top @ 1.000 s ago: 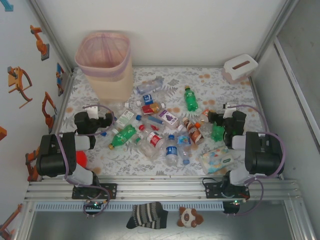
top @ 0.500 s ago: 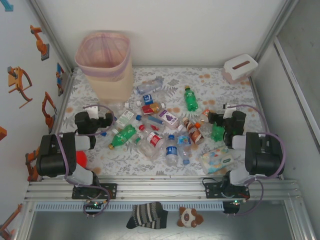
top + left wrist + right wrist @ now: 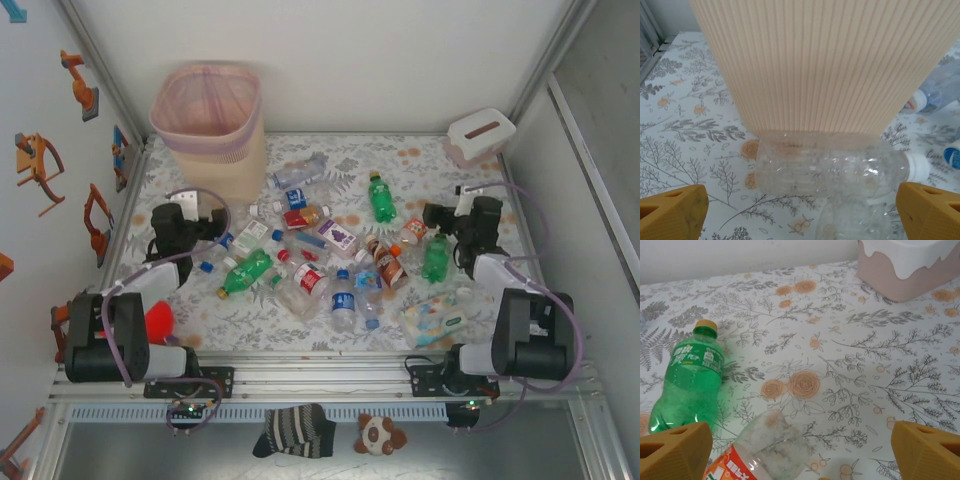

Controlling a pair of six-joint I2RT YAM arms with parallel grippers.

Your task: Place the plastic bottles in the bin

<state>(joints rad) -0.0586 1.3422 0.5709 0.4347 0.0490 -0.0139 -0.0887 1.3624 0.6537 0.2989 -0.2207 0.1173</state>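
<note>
The floral-printed table carries everything. At its far left corner stands the beige bin, upright, with a pink liner folded over its rim. The white tissue box sits in the far right corner, and a pastel wipes pack lies near the right arm's base. The plastic bottles lie scattered across the middle of the table between the two arms, outside the bin. The left gripper is spread wide, released, with a clear white-capped bottle lying crosswise between its fingers just in front of the bin's ribbed wall. The right gripper is also spread, grasping nothing, above an orange-labelled clear bottle; a green yellow-capped bottle lies beside that.
</note>
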